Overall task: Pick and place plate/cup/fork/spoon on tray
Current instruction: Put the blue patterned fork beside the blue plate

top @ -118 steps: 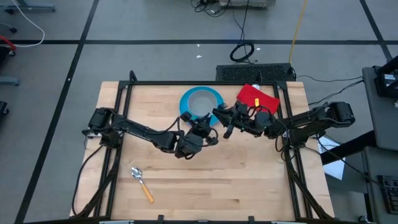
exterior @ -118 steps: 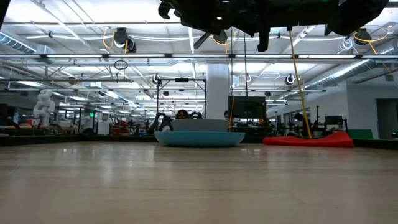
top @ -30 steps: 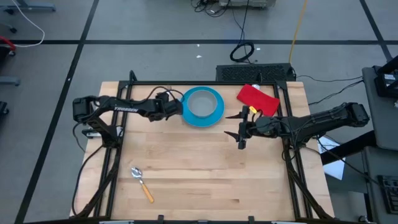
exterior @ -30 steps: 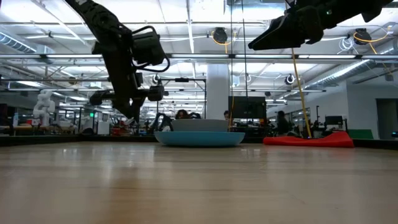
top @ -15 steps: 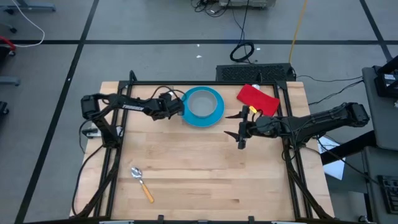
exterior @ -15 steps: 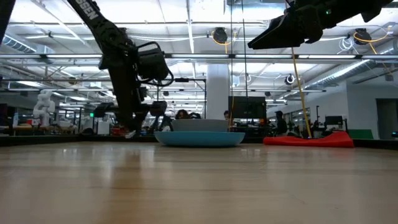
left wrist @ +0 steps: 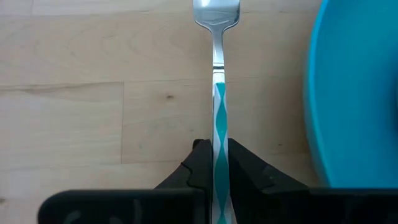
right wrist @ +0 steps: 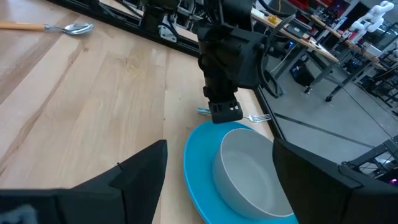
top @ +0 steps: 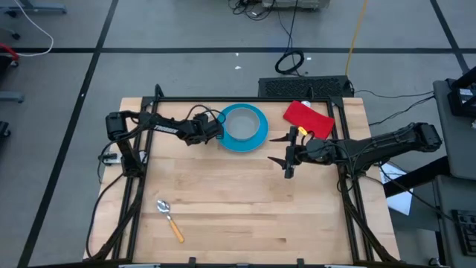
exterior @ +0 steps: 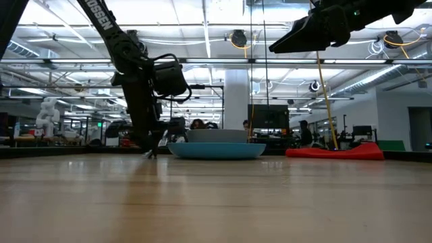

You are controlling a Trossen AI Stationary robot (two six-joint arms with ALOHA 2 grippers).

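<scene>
- I am on the fork step. My left gripper is down at the table, just beside the blue plate, and its two fingers are pinched tight on the fork.
- The fork lies flat on the wood, close to the plate's rim. Its handle runs between my fingers and its wide end points away from me.
- My guess is that the next move is to let go of the fork. The plate is very near, so I must take care not to bump its rim. I also need a gentle release, because the fork is thin and could slip or turn.
- I see no real tray. The red cloth at the far right of the table may be the spot for things, but I cannot be sure.
- The cup sits inside the plate. Nothing is inside the cup that I can see.
- The spoon lies alone on the near left part of the table, well apart from the plate.
- My right gripper waits in the air near the plate's right side, with its fingers spread wide and holding nothing.
</scene>
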